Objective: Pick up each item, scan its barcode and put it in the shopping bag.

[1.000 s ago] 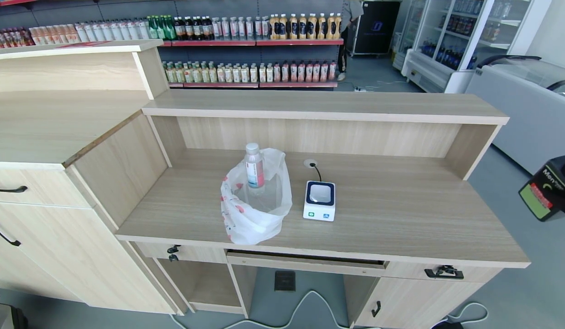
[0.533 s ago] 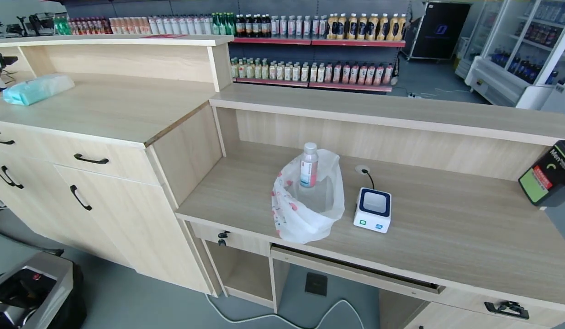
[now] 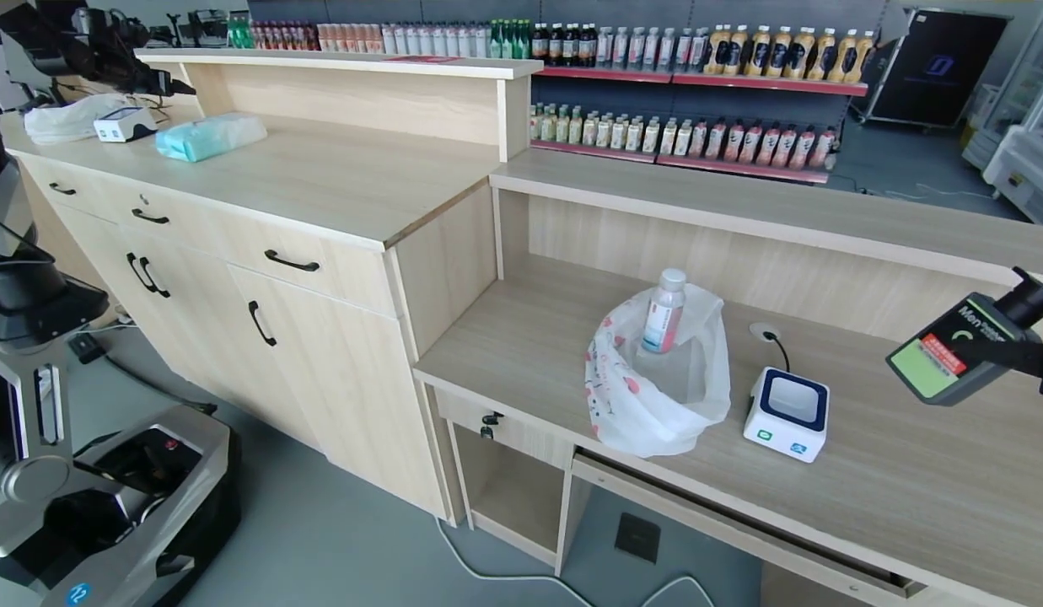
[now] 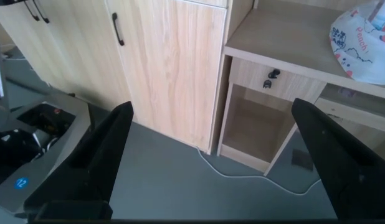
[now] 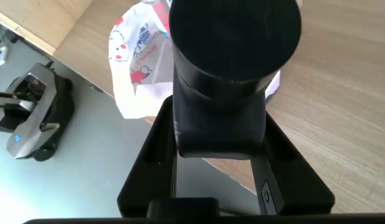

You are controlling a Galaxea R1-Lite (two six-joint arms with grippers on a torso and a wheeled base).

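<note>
The left gripper (image 4: 210, 109) is held high before the cabinet (image 4: 174, 62), fingers spread wide. On the wooden counter (image 3: 909, 472) a white, red-printed shopping bag (image 3: 656, 405) stands open with a white-capped, pink-labelled bottle (image 3: 663, 310) upright inside, and a white scanner (image 3: 787, 413) sits just beside it. To the right, the right gripper (image 5: 220, 155) clamps a dark, black-capped container (image 3: 938, 364) with a green label, tilted above the counter, drink shelves (image 3: 681, 135) behind.

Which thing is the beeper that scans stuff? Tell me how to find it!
Look at the low wooden counter. Beside the white shopping bag sits the scanner. It is the small white box with a dark-rimmed window on top and a black cable behind.
</note>
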